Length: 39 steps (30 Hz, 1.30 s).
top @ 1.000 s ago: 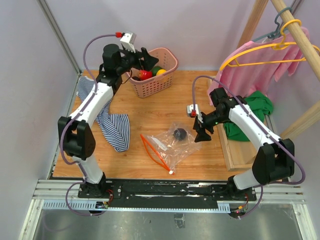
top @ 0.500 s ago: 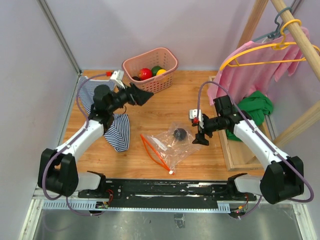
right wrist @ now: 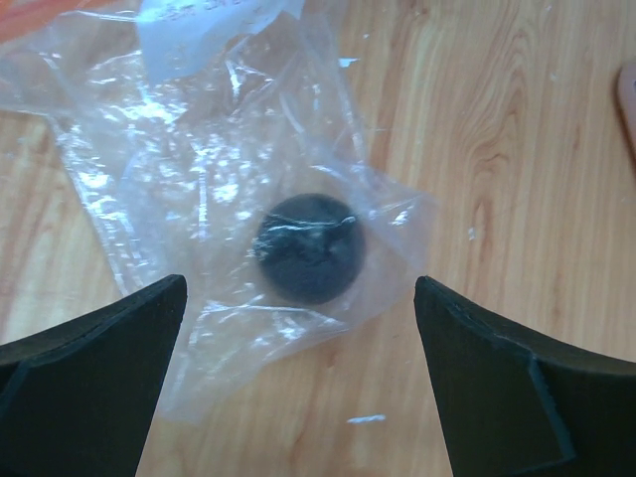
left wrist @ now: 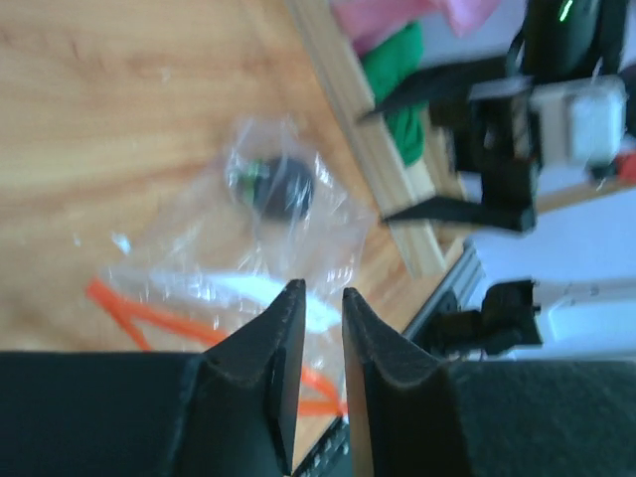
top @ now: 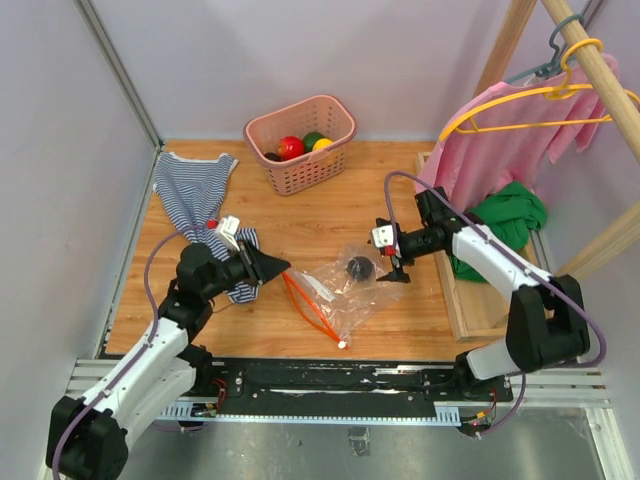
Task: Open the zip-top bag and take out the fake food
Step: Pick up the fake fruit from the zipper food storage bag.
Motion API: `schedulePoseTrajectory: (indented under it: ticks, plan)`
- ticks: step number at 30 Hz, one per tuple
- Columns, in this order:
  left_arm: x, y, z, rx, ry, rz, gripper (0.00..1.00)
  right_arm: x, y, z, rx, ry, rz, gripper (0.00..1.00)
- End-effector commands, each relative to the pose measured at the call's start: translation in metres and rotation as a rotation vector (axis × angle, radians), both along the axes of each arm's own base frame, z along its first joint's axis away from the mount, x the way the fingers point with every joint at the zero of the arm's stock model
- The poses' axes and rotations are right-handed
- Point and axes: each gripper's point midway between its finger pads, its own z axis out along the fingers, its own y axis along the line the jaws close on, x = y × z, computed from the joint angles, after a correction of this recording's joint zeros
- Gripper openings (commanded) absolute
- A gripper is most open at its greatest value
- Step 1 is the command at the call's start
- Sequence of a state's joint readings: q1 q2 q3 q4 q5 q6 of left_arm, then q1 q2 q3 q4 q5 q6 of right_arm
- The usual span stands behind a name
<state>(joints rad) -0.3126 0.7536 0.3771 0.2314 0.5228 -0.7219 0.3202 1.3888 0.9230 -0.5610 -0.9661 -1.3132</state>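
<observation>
Clear crinkly zip-top bag (top: 338, 288) lies mid wood surface (top: 300, 225), one dark round piece (right wrist: 308, 246) inside. Left hand (top: 275, 267) has dropped from the pink basket (top: 345, 125) at 12 o'clock to the bag's 9 o'clock, beside the orange zip strip (top: 305, 305). It is narrow and empty. Right hand (top: 397, 268) sits wide at 3 o'clock. Last fruit, likely.
</observation>
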Motion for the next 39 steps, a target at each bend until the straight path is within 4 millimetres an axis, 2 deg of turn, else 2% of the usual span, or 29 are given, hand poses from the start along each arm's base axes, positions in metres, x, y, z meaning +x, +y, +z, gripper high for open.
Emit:
schedulePoseTrajectory:
  ticks: [1,3,5,10,16,21,25,31,34,39]
  plan:
    - [-0.035,-0.007,-0.060,0.043,0.237,-0.003,0.23,0.005,0.017,0.007,0.027,-0.044,0.156,0.99]
    - [-0.047,-0.007,-0.084,0.083,0.305,0.018,0.20,0.014,0.018,0.001,0.004,-0.045,0.160,1.00]
    - [-0.056,-0.010,-0.099,0.096,0.348,0.023,0.18,0.021,0.019,-0.004,-0.024,-0.047,0.161,0.98]
    - [-0.058,-0.016,-0.122,0.087,0.386,0.034,0.16,0.027,0.021,-0.023,-0.089,-0.017,0.182,0.87]
    - [-0.047,-0.042,-0.126,0.064,0.392,-0.031,0.18,0.016,0.021,-0.051,-0.178,0.028,0.229,0.75]
    - [-0.028,-0.061,-0.127,0.070,0.388,-0.040,0.20,0.012,0.019,-0.068,-0.246,0.060,0.243,0.67]
    - [-0.015,-0.073,-0.125,0.049,0.378,-0.043,0.26,0.009,0.017,-0.079,-0.288,0.084,0.243,0.59]
    - [0.000,-0.092,-0.122,0.029,0.374,-0.067,0.38,0.000,0.021,-0.080,-0.311,0.098,0.251,0.45]
    - [0.004,-0.101,-0.122,0.028,0.379,-0.086,0.50,-0.005,0.027,-0.077,-0.311,0.118,0.250,0.35]
    - [0.000,-0.115,-0.126,0.029,0.395,-0.130,0.65,-0.019,0.040,-0.080,-0.324,0.147,0.275,0.13]
